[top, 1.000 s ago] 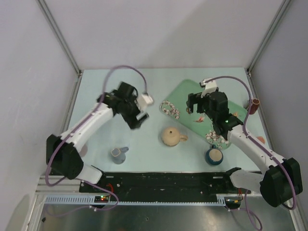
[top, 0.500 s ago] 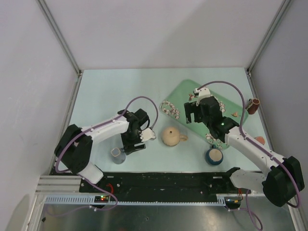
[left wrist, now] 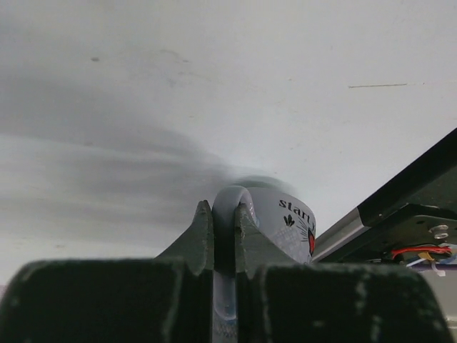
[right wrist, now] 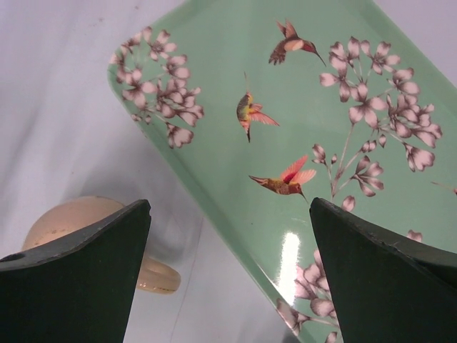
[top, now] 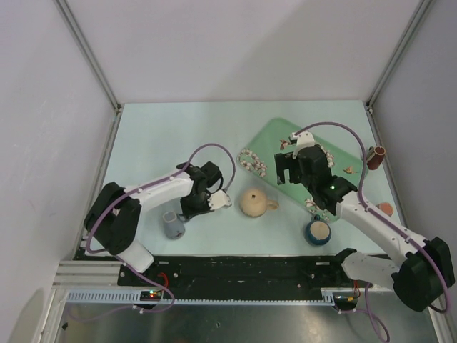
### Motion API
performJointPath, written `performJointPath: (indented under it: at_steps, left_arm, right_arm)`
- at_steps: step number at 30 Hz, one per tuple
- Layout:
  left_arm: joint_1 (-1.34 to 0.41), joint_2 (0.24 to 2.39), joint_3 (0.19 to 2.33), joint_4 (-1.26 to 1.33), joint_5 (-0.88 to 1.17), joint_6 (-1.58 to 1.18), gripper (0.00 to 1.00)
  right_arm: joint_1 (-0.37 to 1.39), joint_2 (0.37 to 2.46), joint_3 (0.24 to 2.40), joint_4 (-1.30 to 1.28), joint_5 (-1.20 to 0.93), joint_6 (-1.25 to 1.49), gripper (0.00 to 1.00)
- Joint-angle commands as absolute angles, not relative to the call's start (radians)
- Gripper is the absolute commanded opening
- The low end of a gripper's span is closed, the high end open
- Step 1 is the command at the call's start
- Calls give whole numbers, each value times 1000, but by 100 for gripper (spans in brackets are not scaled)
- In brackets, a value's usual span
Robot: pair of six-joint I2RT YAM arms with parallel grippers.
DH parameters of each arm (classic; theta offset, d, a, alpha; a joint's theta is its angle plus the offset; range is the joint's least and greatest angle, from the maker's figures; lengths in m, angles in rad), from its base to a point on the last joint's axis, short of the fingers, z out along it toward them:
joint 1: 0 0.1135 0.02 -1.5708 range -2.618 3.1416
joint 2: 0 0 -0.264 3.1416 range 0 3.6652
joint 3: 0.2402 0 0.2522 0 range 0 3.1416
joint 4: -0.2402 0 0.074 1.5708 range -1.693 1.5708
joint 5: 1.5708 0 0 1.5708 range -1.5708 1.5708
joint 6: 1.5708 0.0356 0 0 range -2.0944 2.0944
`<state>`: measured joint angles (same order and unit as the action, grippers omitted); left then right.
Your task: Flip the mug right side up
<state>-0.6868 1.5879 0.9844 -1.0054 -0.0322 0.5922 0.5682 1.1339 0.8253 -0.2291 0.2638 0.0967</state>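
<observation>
The tan mug (top: 253, 202) sits in the middle of the table, its rounded body dome-like and its small handle pointing right; no gripper touches it. In the right wrist view the mug (right wrist: 71, 218) shows at lower left. My right gripper (top: 284, 170) (right wrist: 230, 207) hangs open above the tray's left edge, just right of the mug. My left gripper (top: 182, 216) (left wrist: 223, 214) is shut on the handle of a pale grey-mauve mug (top: 171, 225) (left wrist: 285, 221) with black lettering, left of the tan one.
A green flowered tray (top: 275, 136) (right wrist: 300, 107) lies at the back right with printed pink blossoms at its left edge. A dark blue mug (top: 318, 230) stands front right. A small brown cup (top: 378, 157) sits by the right wall.
The left arm swung down from mid-table to the grey-mauve mug and shut on its handle; that mug now looks tipped. The right gripper shifted slightly down and toward the table's front, still open.
</observation>
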Motion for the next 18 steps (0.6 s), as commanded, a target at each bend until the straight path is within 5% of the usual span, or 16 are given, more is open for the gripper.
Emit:
performJointPath:
  at_steps: [1,10,18]
  left_arm:
    - [-632,1556,1178,-1052,0,538,0]
    - [-444,1527,1858,-1080,378,236,0]
    - [-431,1555,2114,-1079,594,66,0]
  right_arm:
    - [569,1041,833,-204,175,110,100]
    - [566,1002,909,-54,-273,345,100]
    - [612,1200,969,454,-573,739,96]
